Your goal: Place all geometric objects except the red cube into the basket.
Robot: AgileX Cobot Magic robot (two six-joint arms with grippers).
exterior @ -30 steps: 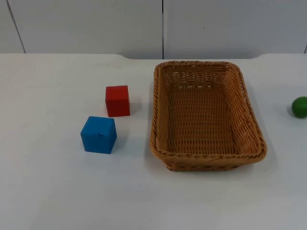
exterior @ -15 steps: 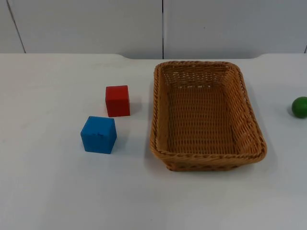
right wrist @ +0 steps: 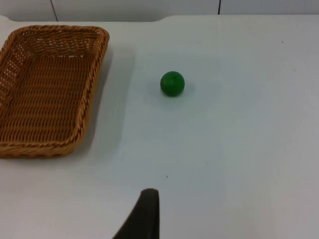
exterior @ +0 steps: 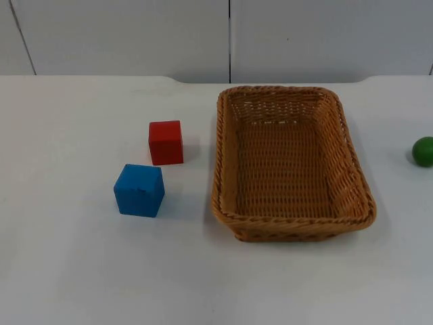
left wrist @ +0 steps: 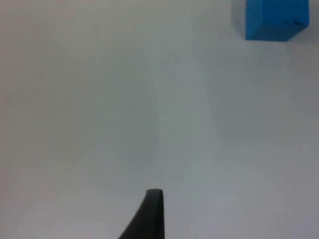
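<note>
Desk — white, flat, ending at a grey partition wall.

Basket — woven, brown, rectangular, with nothing in it, standing upright on the desk. In the right wrist view the basket lies ahead of the right tool and off to one side, well apart from it.

Blue cube — sits on the desk outside the basket, near its long side. In the left wrist view the blue cube lies ahead of the left tool and well apart from it, with bare desk between.

Red cube — sits on the desk just beside the blue cube, a narrow gap between them, and nearer the wall. It too is outside the basket.

Green ball — rests on the desk on the basket's far side from the cubes, apart from the rim. In the right wrist view the green ball lies ahead of the right tool, between nothing but open desk, beside the basket yet not touching it.

Left tool — one black fingertip seen above bare desk, holding nothing; whether its fingers stand apart or together cannot be told.

Right tool — one black fingertip seen above bare desk, holding nothing; apart or together cannot be told.
</note>
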